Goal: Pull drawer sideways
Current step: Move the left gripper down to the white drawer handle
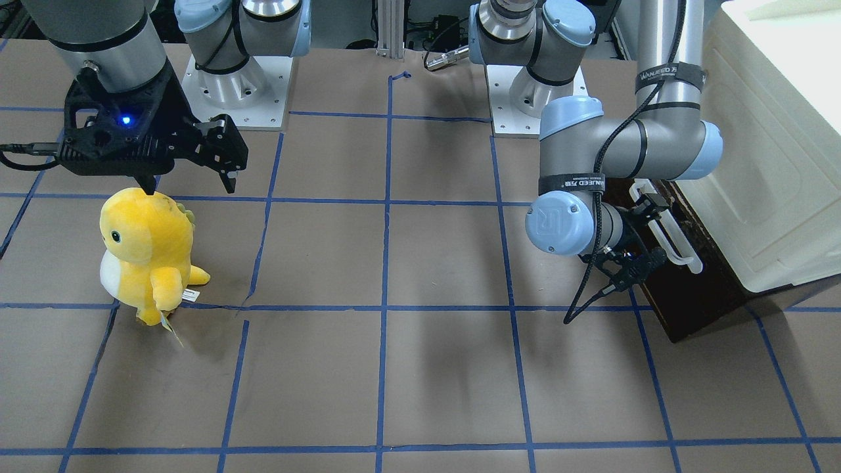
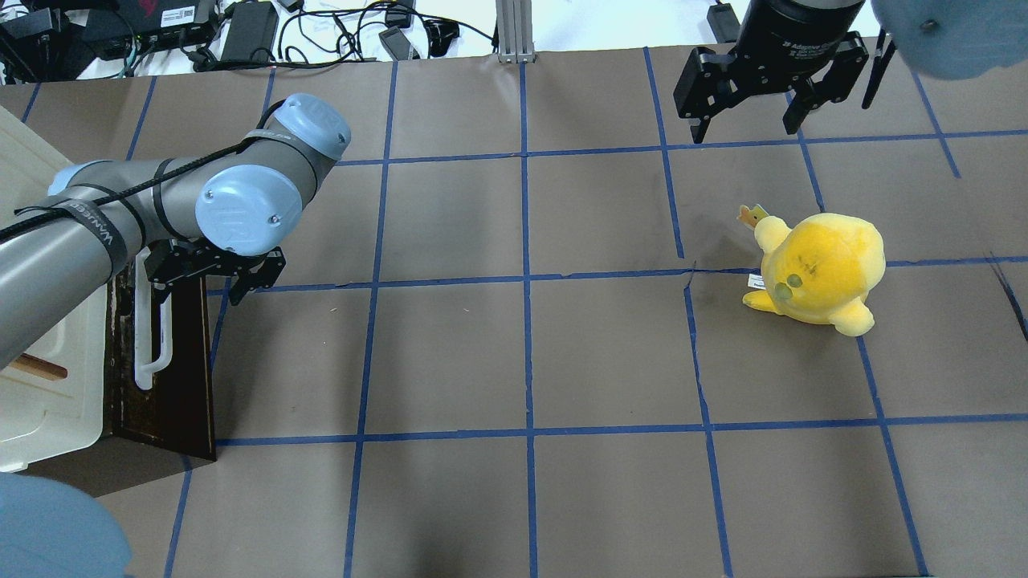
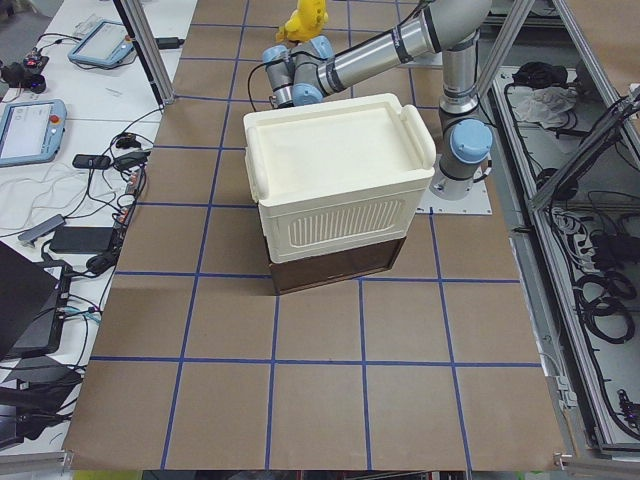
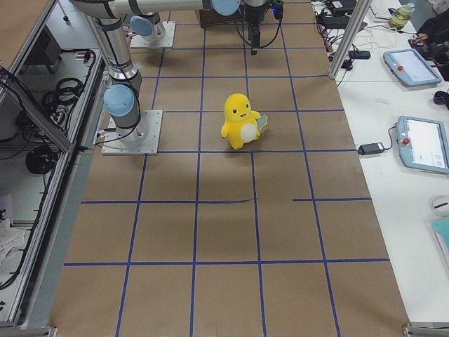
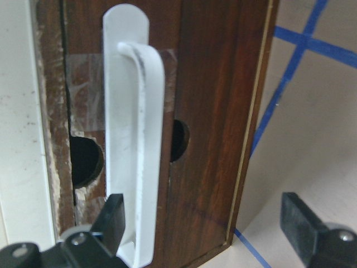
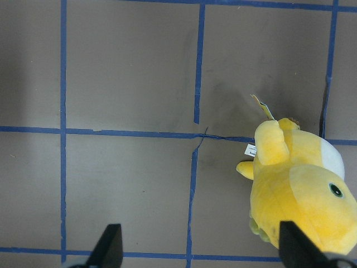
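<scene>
The drawer (image 2: 173,377) has a dark brown front (image 5: 212,111) and a long white bar handle (image 5: 136,139). It sits at the base of the cream-white cabinet (image 2: 40,385). It also shows in the front-facing view (image 1: 696,295). My left gripper (image 5: 206,229) is open at the handle's end. One finger (image 5: 111,220) sits right beside the bar, and the other (image 5: 304,223) is out past the drawer's edge. It also shows in the overhead view (image 2: 201,297). My right gripper (image 2: 747,128) is open and empty, above the table.
A yellow plush toy (image 2: 819,269) stands on the brown table with blue tape lines, just in front of my right gripper (image 1: 189,189). The cabinet (image 1: 775,144) fills the table's left end. Cables and electronics (image 2: 241,24) lie beyond the far edge.
</scene>
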You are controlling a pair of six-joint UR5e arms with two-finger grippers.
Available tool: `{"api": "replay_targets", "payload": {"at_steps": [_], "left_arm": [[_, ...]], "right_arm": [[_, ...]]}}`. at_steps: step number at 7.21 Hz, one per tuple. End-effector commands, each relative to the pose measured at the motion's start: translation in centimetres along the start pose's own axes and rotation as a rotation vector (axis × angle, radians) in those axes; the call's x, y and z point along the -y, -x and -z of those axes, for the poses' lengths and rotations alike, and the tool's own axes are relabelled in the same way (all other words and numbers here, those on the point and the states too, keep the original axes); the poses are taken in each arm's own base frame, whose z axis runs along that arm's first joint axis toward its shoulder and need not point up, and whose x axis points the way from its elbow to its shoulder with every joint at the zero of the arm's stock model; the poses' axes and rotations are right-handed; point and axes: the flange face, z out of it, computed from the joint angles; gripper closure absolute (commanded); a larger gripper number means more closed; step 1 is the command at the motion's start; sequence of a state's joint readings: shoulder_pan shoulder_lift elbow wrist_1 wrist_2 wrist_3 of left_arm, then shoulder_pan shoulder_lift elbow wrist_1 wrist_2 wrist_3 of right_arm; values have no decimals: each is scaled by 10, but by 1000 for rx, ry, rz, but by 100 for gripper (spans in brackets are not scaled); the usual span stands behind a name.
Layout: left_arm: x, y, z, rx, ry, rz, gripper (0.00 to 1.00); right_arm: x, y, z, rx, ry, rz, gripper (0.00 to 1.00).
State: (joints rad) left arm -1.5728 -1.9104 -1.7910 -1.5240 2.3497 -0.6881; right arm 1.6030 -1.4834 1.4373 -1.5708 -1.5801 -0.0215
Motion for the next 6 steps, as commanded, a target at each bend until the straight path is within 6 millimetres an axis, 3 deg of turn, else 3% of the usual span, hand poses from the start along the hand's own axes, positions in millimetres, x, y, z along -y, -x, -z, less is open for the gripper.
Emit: {"api": "replay_targets", "payload": {"at_steps": [1,6], "left_arm": [[-3,3,-9,8,19,3,21],[0,7,-12,57,3,-15,21]], "right_arm": [[0,0,0,0,0,0,0],[0,0,0,0,0,0,0]]}}
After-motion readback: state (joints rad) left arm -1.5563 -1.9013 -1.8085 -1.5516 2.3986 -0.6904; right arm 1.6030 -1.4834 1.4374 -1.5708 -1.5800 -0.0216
